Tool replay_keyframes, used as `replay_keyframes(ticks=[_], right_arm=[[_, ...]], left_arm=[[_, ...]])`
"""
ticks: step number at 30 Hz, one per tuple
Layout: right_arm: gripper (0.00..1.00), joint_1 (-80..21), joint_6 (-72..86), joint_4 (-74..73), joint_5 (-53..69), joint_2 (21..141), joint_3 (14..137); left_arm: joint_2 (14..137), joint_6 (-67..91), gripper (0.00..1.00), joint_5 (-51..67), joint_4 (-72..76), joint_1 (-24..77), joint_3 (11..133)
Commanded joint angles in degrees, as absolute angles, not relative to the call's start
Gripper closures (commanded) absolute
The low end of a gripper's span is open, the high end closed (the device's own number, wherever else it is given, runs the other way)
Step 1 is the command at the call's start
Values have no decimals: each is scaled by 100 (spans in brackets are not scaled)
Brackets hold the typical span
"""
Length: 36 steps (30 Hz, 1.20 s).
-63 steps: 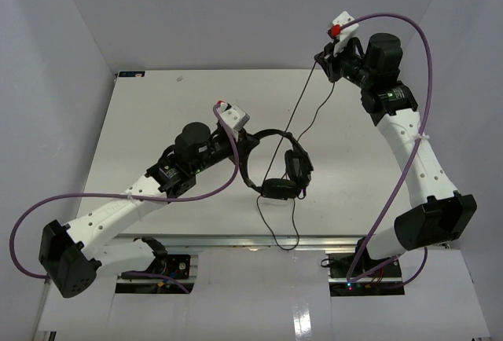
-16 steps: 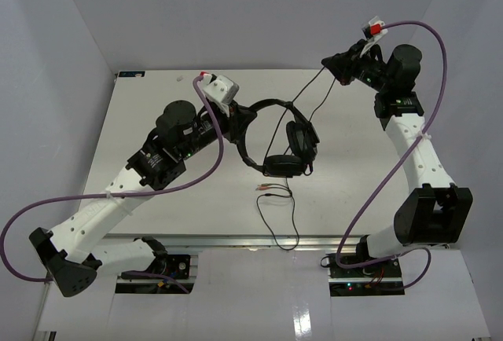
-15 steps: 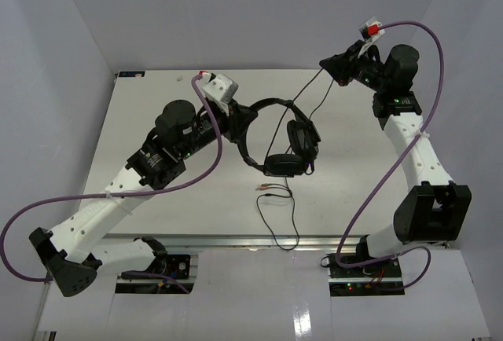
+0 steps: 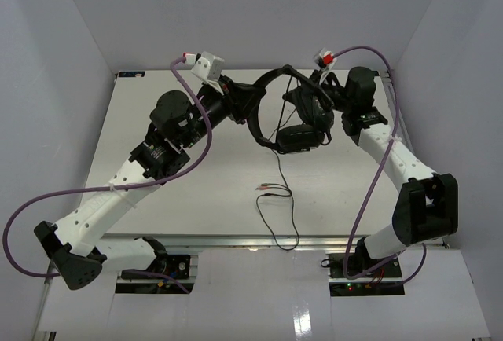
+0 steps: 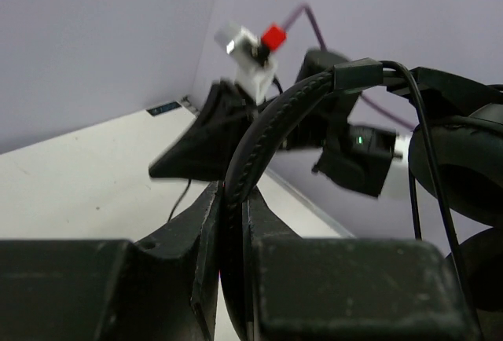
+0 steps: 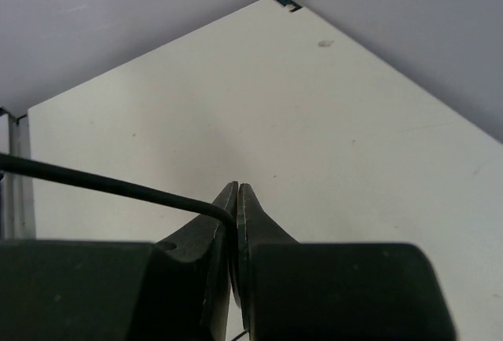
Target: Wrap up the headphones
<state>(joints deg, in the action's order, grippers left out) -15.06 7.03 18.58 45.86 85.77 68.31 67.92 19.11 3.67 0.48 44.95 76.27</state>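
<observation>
The black headphones [image 4: 299, 137] hang in the air over the back of the table. My left gripper [image 4: 250, 108] is shut on their padded headband [image 5: 263, 133], which is pinched between the jaws of that gripper [image 5: 233, 199]. My right gripper [image 4: 316, 88] is close behind the ear cups, and this gripper [image 6: 237, 193] is shut on the thin black cable [image 6: 94, 183], which bends into its jaws from the left. The rest of the cable [image 4: 292, 211] drops to the table, and its reddish plugs [image 4: 266, 188] lie there.
The white table [image 4: 157, 105] has walls on three sides. Purple robot cables [image 4: 86, 193] loop beside both arms. The right arm [image 5: 350, 148] shows close behind the headband in the left wrist view. The cable's slack loops over the table's front edge [image 4: 283, 239].
The left gripper has moved up and the right gripper down. The headphones have risen and shifted back and right. The right gripper has swung left, from well apart to right beside the ear cups.
</observation>
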Motion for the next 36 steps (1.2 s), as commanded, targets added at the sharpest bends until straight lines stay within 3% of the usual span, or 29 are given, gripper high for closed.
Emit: replay_keyframes(ticks=[1,9,19,36], right_arm=[[92,-1844,909,2972,4891,8193,6328],[91,-2132,2077,4602,5646,8179,5941],[89,-2457,3679,6430,5766,8280,5651],[88,-3204,4235,7257,6108,7993,5309]], left_arm=[[6802,2312,100,-526,1251,4522,8183],[7429,2256,100,-1123,1484,4370,8779],[7800,2188,100,-1319,1469,4150,9317],[8604,2026,100,-1242,709,2411,9946]])
